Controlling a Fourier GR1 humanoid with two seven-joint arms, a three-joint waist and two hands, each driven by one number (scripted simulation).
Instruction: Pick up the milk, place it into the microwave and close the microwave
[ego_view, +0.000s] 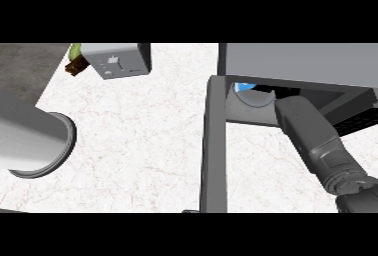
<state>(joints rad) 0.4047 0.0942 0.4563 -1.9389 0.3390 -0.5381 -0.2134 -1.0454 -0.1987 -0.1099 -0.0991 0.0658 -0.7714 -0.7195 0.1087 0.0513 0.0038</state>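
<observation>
- Looking down through the head view, I see the white marbled bench (140, 135) filling most of the frame.
- My right forearm (314, 137) comes in from about 4 o'clock and runs up into the open mouth of the microwave (303, 62), the grey box at 1 o'clock.
- My right hand is hidden inside the microwave cavity, so I cannot tell what its fingers are doing.
- At the cavity mouth, just beside the end of my forearm, I make out a pale round shape with a blue patch (247, 94); it may be the milk, but I cannot tell for certain, nor whether it is touching the forearm.
- The microwave door (214, 150) stands open, a long grey slab seen edge-on, running from the microwave's left corner straight down toward 6 o'clock.
- A large grey cylinder with a darker rim (37, 142) shows at 9 o'clock; I take it for an object standing on the bench, and no left hand shows.
- A white toaster (118, 60) sits at 11 o'clock, well apart from the microwave.
- Just left of the toaster, something green and brown (74, 60) peeks out, too little of it for me to name.
</observation>
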